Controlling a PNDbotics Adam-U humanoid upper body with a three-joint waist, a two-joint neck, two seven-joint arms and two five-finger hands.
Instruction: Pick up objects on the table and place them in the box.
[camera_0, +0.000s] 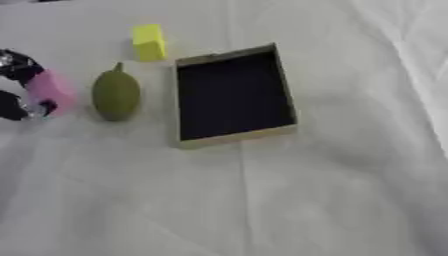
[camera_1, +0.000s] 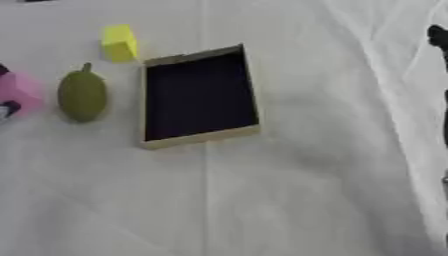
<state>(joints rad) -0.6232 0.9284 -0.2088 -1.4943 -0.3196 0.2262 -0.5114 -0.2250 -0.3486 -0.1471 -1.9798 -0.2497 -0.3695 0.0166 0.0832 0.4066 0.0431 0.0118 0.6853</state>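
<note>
A shallow tan box (camera_0: 234, 138) with a dark inside lies on the white cloth near the middle; nothing shows inside it. Left of it lies a green pear-shaped fruit (camera_0: 115, 94), and a yellow block (camera_0: 149, 42) stands behind that. At the left edge my left hand (camera_0: 17, 67) is curled round a pink object (camera_0: 51, 90), with dark fingers above and below it. A black part of my right hand (camera_1: 437, 36) shows at the right edge of the right eye view, well away from the box.
White cloth (camera_0: 262, 200) with creases covers the whole table. A broad stretch of it lies in front of the box and to its right.
</note>
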